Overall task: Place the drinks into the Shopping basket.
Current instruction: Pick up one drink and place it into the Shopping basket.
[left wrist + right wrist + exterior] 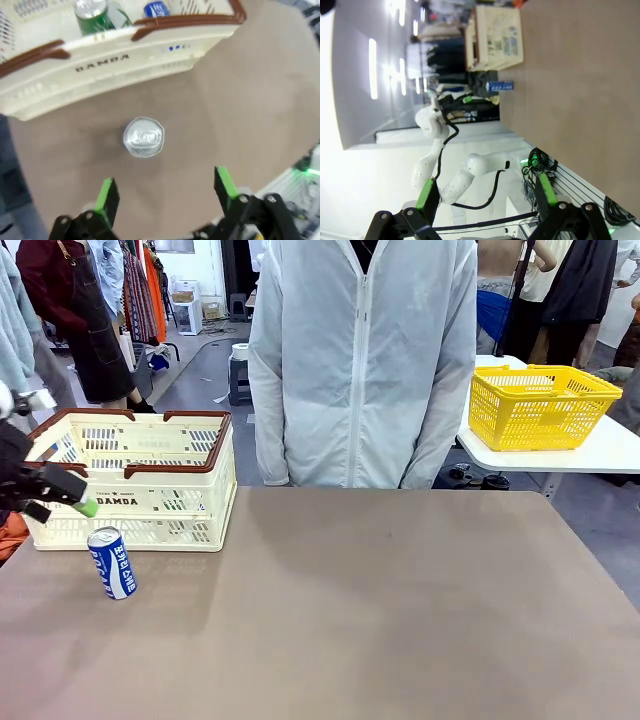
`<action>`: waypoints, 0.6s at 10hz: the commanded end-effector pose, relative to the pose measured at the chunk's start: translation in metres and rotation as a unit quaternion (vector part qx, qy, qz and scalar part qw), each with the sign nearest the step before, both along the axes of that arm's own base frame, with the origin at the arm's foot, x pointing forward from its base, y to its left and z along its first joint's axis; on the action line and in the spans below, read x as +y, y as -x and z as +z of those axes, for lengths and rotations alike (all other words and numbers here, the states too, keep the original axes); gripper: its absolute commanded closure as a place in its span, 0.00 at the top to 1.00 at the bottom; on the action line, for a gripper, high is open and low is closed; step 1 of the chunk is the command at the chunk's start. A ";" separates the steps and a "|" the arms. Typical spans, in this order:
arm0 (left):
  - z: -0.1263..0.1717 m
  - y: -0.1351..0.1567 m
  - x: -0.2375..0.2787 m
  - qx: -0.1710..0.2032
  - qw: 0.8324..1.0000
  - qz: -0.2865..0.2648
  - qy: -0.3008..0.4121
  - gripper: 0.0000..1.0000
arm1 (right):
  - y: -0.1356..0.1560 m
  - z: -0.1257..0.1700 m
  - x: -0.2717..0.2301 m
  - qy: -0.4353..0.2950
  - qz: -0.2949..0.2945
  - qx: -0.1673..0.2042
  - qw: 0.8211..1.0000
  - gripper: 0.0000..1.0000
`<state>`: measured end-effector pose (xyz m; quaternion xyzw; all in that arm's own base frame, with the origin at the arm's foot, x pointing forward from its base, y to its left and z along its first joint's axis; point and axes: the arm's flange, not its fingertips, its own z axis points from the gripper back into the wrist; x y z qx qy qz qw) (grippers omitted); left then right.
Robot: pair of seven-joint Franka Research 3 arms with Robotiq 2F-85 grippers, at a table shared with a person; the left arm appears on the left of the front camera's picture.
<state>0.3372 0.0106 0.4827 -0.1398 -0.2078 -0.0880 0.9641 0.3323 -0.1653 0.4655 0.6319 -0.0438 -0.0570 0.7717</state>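
A blue can [112, 562] with white lettering stands upright on the table just in front of the cream Shopping basket [150, 455]. My left gripper [70, 498] hovers above and to the left of it, open. In the left wrist view the can's silver top [143, 137] lies ahead of the open, empty left gripper [166, 190], in line with the gap between its fingers. Inside the basket [115, 55] stands a green can [92, 15], with a blue can [156, 9] beside it. My right gripper [486, 192] is open and empty, far from the basket [495, 37] and the blue can [500, 86].
A person in a white jacket [360, 360] stands at the table's far edge. A yellow mesh basket [538, 405] sits on a separate white table at the back right. The brown tabletop [400, 610] stretches bare to the right.
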 end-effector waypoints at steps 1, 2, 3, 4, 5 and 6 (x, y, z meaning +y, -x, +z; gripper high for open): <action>-0.024 0.001 -0.018 0.018 0.998 0.028 -0.051 1.00 | 0.001 0.004 -0.001 0.000 0.002 0.008 1.000 1.00; -0.031 -0.002 -0.026 0.037 0.997 0.032 -0.058 1.00 | 0.001 0.004 -0.001 0.000 0.002 0.008 1.000 1.00; -0.040 -0.008 -0.030 0.063 0.995 0.045 -0.068 1.00 | 0.001 0.004 -0.001 0.000 0.002 0.008 1.000 1.00; -0.044 -0.012 -0.030 0.069 0.994 0.049 -0.070 1.00 | 0.001 0.004 -0.001 0.000 0.002 0.008 1.000 1.00; -0.048 -0.020 -0.029 0.065 0.994 0.056 -0.071 1.00 | 0.001 0.004 -0.001 0.000 0.002 0.008 1.000 1.00; -0.052 -0.027 -0.028 0.070 0.993 0.055 -0.074 1.00 | 0.001 0.004 -0.001 0.000 0.002 0.008 1.000 1.00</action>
